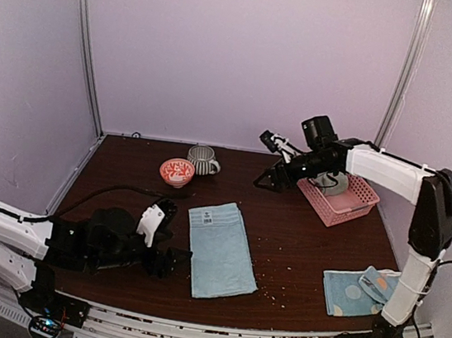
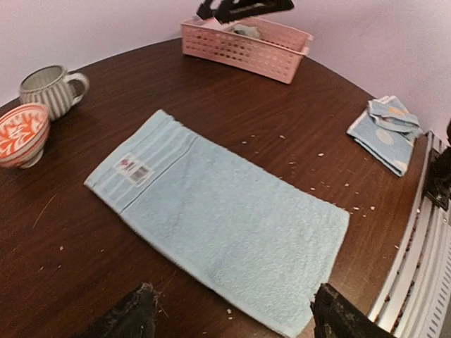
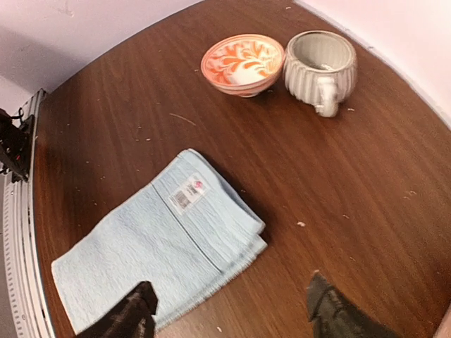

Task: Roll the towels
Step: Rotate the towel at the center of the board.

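A plain light blue towel (image 1: 221,250) lies flat and unrolled on a dark wooden table (image 1: 300,237). It is a long rectangle, with a small white label (image 2: 134,169) on the striped band at its far end. Right of this towel and well apart from it, at the table's near edge, a second light blue towel with pale dots and orange marks (image 1: 355,293) lies loosely folded, its top layer rumpled. Just left of the plain towel, beside its near half, the left gripper (image 1: 174,235) is held well above the table with its jaws spread wide and nothing between them. In its wrist view, the two dark fingertips (image 2: 137,306) frame the towel's near end; they do not touch the cloth. Beyond the plain towel and to its right, the right gripper (image 1: 270,160) hangs above the table with its jaws also spread apart and empty. Farther right of the plain towel, toward the back, stands a pink lattice basket (image 1: 346,203) with something grey inside. Behind the plain towel and slightly left sit an orange-patterned bowl (image 1: 176,171) and a ribbed grey mug (image 1: 202,159), close together. Pale crumbs (image 1: 279,269) dot the wood to the right of the plain towel.
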Robot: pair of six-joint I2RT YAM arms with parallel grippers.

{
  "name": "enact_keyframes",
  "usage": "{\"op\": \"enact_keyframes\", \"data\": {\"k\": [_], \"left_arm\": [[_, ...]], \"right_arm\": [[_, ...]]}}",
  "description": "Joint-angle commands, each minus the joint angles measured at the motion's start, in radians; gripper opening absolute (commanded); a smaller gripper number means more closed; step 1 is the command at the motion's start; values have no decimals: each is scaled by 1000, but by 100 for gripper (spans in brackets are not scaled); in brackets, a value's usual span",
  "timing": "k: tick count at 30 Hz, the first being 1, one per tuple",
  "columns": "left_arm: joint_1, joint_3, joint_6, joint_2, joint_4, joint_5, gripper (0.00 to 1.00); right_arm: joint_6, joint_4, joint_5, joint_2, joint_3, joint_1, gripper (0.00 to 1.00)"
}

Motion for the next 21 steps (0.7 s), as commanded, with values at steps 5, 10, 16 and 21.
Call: {"op": "enact_keyframes", "data": {"k": [5, 10, 16, 21], "left_arm": [[146, 16, -162, 63, -13, -24, 46], [152, 123, -51, 256, 30, 127, 16], [152, 363, 131, 589, 5, 379, 0], [160, 464, 189, 745, -25, 465, 0]], "right_arm": [[26, -196, 47, 350, 233, 152, 21], [59, -179, 68, 437, 235, 153, 19], [150, -157, 131, 472, 199, 100, 17], [198, -134, 147, 504, 114, 57, 18]]}}
